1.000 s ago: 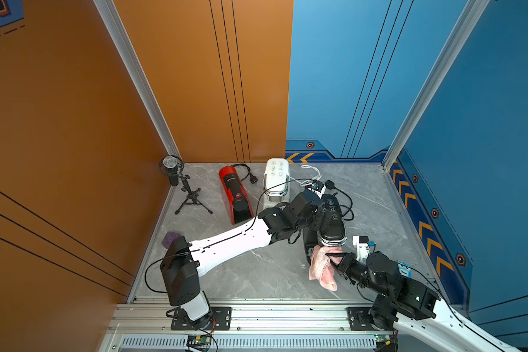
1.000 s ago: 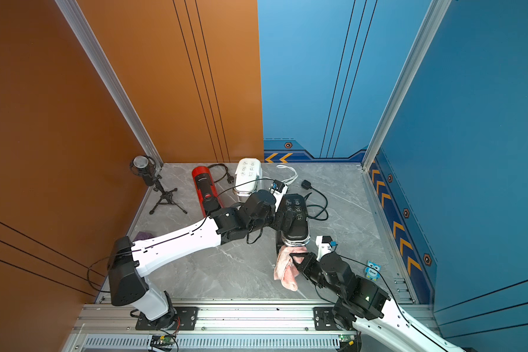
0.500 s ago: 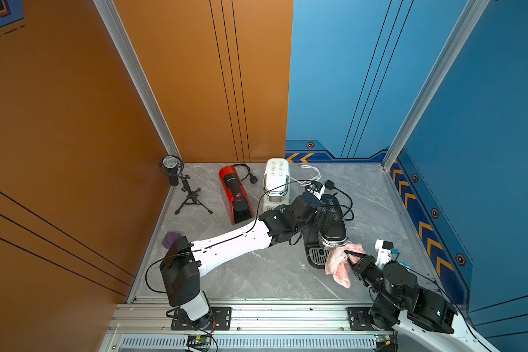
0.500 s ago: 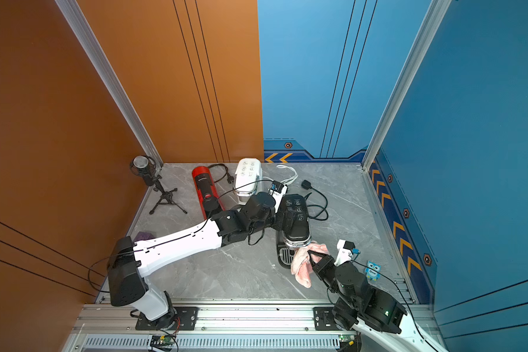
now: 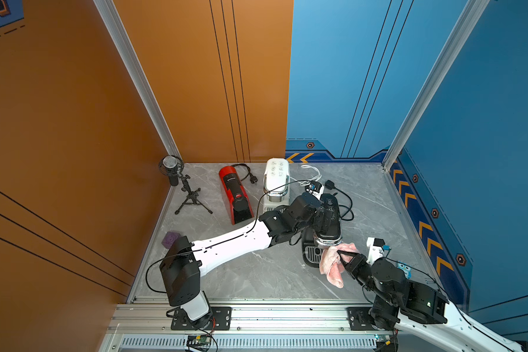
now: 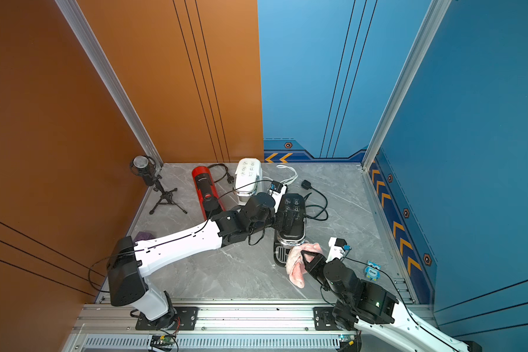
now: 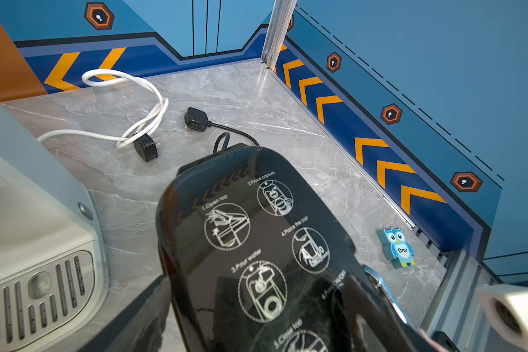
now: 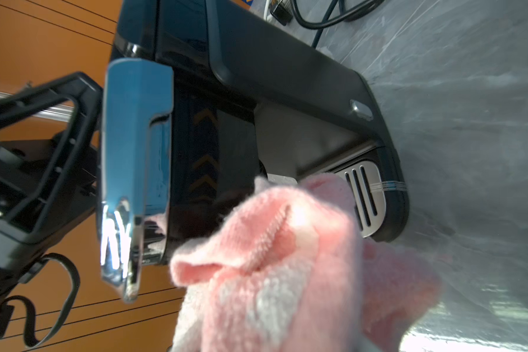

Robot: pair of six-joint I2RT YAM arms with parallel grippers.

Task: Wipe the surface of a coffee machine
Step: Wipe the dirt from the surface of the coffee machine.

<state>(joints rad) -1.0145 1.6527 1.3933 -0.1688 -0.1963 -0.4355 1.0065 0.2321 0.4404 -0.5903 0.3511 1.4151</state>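
Gripping black coffee machine with left gripper, jaws wide across top. Pinching pink cloth in closed right gripper, against machine front over drip tray.

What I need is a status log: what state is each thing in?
black coffee machine: upright, lid shut, unplugged
left gripper: clamped across black coffee machine's top
pink cloth: bunched, at that machine's front
right gripper: shut on pink cloth
red coffee machine: upright, unplugged
white coffee machine: upright, unplugged
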